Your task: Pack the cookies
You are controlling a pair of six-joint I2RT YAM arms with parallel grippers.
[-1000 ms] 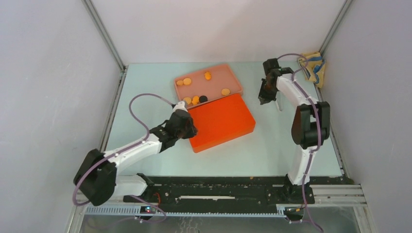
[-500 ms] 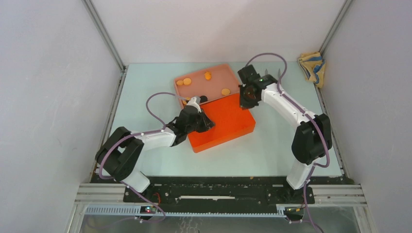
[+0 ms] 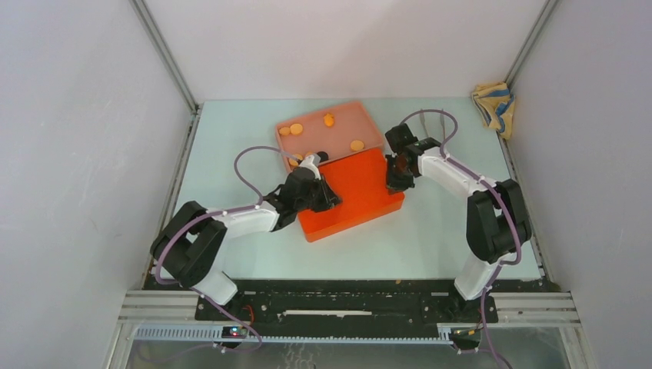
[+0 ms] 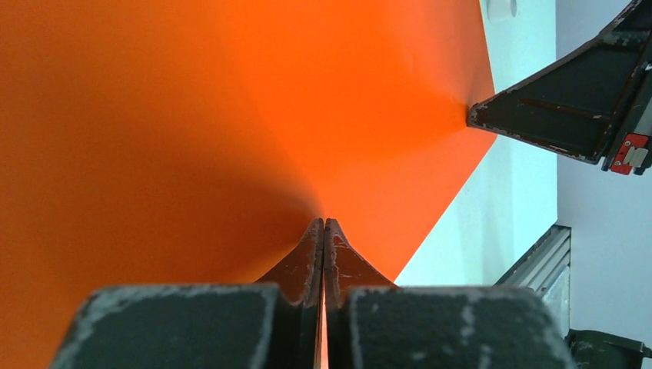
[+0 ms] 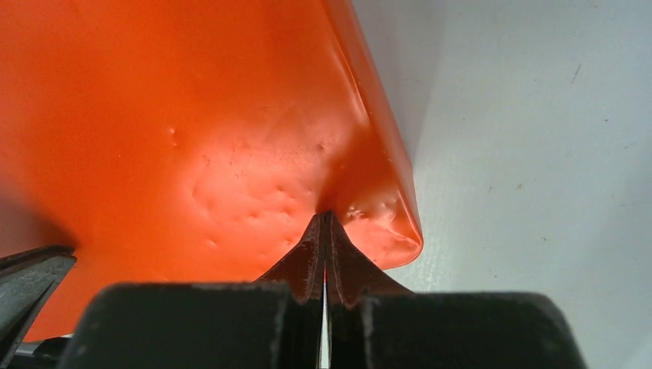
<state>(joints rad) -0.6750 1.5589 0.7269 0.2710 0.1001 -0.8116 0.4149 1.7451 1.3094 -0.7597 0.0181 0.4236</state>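
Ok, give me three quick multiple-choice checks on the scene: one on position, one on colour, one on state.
1. Where is the right gripper now?
A) by the cloth
B) at the right near corner of the lid
C) folded back at its own base

2. What colour are most cookies in the tray?
A) orange
B) white
C) green

3. How do the jaws stand?
A) both shut
B) both wide open
C) only the left open

Answers:
1 B: the right wrist view shows its tip at the lid's rounded corner.
2 A: the discs showing in the tray are nearly all orange.
3 A: the left gripper has its fingers pressed together, and so does the right.
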